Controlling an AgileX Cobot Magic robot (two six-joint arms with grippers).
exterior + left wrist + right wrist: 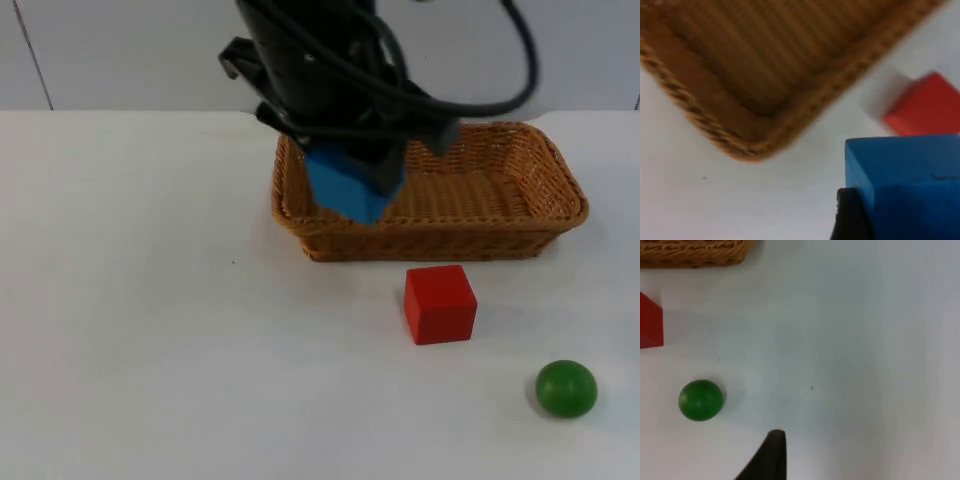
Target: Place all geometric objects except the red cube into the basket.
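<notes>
We've got the left gripper (362, 192) pinching the blue block (345, 185), top centre above wicker basket (520, 215): rigid, light, flat-sided grip. Right gripper's fingers: can't tell.

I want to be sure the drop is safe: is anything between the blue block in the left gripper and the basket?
Nothing visible. The left gripper holds the blue block over the basket near its left end. The red cube and green ball lie on the table outside it.
</notes>
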